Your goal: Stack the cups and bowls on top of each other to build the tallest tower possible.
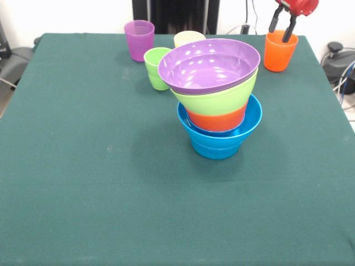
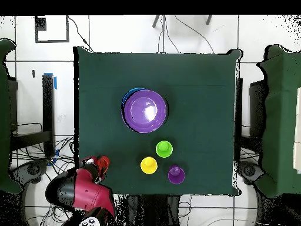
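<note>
Green tablecloth [image 1: 83,183] is being occupied centrally by the tower [image 1: 217,97]; the orange cup [image 1: 280,51] is being straddled by the gripper [image 1: 282,32], fingers spread.

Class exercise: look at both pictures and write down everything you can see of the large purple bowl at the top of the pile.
The large purple bowl is glossy plastic, round, wide-rimmed and open side up, with light glinting off its empty inside. It is the top piece of the tower, nested in the lime green bowl and tilted slightly. From overhead it covers nearly all the pile beneath. It stands near the middle of the green tablecloth. Nothing else touches it; the gripper is away at the orange cup.
</note>
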